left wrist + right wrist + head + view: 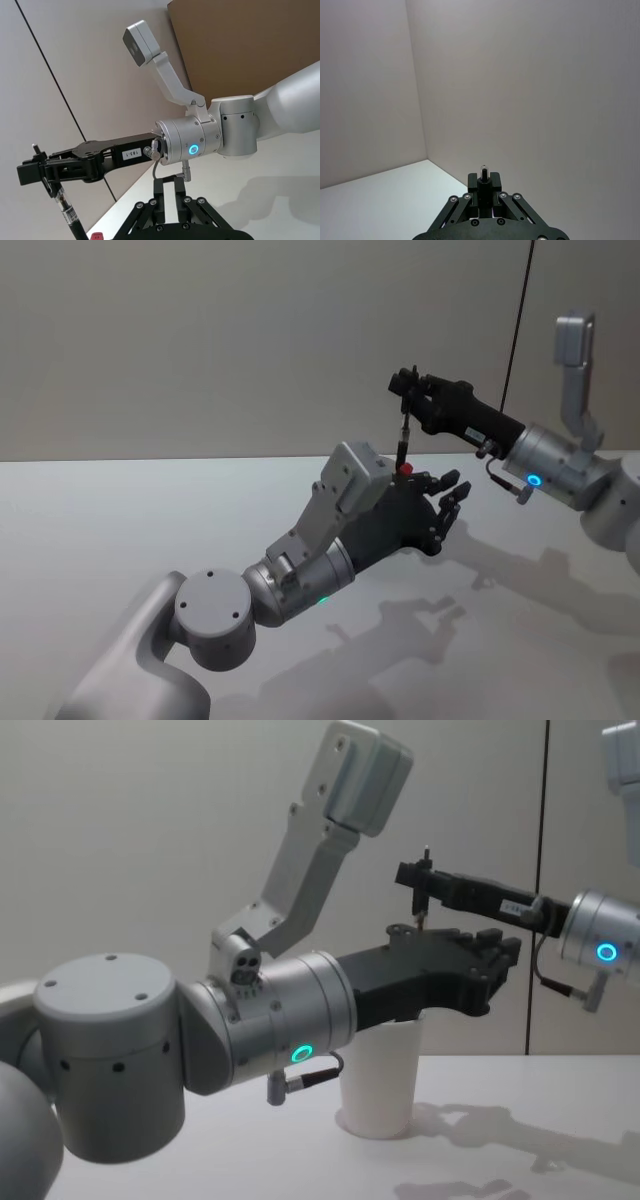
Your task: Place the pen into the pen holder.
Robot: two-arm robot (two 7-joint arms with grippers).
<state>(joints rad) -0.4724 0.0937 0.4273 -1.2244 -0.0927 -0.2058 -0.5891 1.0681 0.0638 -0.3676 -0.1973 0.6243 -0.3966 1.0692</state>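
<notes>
The right gripper point(406, 392), matte black with slim linkage fingers, is raised above the pale, smooth table point(120, 520) and pinches the upper end of a thin black pen point(402, 440), which hangs nearly upright beneath it; the left wrist view shows a pale printed label wrapped round the pen's glossy barrel and a red thing beside the pen. The left gripper point(447, 508) reaches forward beneath it, its black jointed fingers nearly closed and holding nothing. In the chest view the pen holder point(380, 1080), a plain white paper cup tapering towards its base, stands upright on the table directly under the left gripper, its rim hidden behind that gripper's body.
</notes>
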